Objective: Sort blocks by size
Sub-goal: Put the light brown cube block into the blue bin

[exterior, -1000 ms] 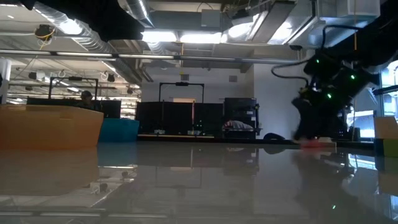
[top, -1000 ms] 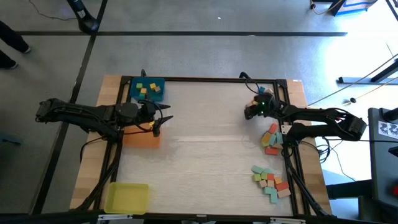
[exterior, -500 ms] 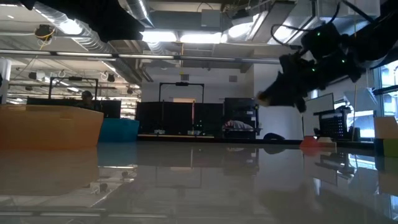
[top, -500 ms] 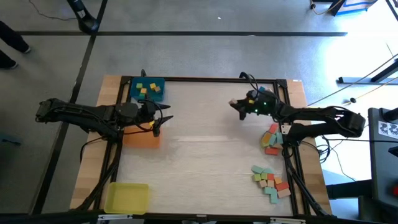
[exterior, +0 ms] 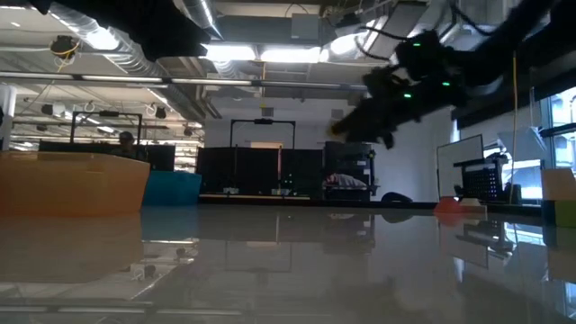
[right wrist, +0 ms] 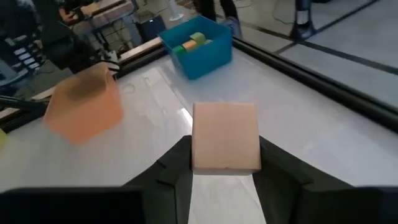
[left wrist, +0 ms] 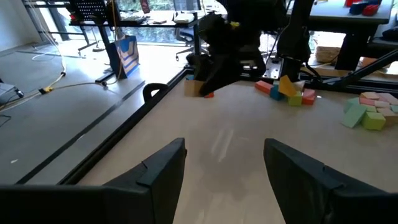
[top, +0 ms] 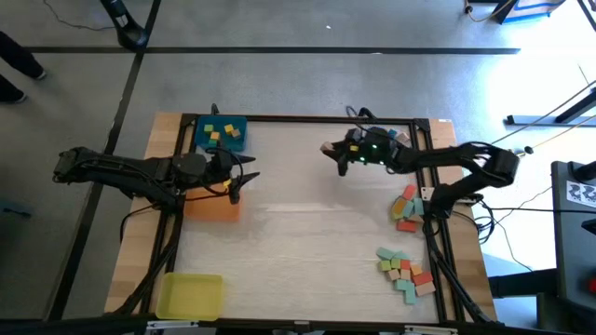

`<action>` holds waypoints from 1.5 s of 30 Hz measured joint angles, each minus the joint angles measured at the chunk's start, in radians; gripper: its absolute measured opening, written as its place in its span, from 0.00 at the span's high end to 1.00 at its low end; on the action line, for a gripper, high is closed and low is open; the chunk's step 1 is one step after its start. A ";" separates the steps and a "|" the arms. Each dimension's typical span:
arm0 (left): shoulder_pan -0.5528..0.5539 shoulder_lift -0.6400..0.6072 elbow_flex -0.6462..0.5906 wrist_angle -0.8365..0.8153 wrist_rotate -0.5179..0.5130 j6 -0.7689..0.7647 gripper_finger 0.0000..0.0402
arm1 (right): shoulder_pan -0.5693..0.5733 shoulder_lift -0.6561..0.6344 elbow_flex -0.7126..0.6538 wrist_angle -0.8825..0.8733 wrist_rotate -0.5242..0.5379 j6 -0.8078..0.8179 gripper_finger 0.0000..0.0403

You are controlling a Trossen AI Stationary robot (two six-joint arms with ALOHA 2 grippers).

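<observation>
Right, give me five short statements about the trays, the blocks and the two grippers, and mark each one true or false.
1. The right gripper holds a pink block between its jaws. True.
2. The blue tray is empty. False: it holds several small yellow and green blocks.
3. The left gripper has its jaws open with nothing between them. True.
4. The yellow tray sits beside the blue tray. False: it is at the opposite end of the table's left side, with the orange tray between them.
5. Loose blocks lie in heaps on the table's right side. True.
</observation>
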 joint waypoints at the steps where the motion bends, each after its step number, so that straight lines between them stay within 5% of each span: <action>1: 0.000 0.000 0.000 0.006 0.000 0.000 0.49 | 0.001 0.031 0.035 0.001 -0.010 -0.010 0.66; 22: 0.000 -0.103 0.001 0.040 0.000 0.020 0.49 | -0.001 0.590 0.843 -0.186 -0.096 -0.048 0.64; 45: -0.001 -0.114 0.001 0.036 0.000 0.036 0.49 | 0.053 1.096 1.547 -0.214 -0.088 -0.078 0.64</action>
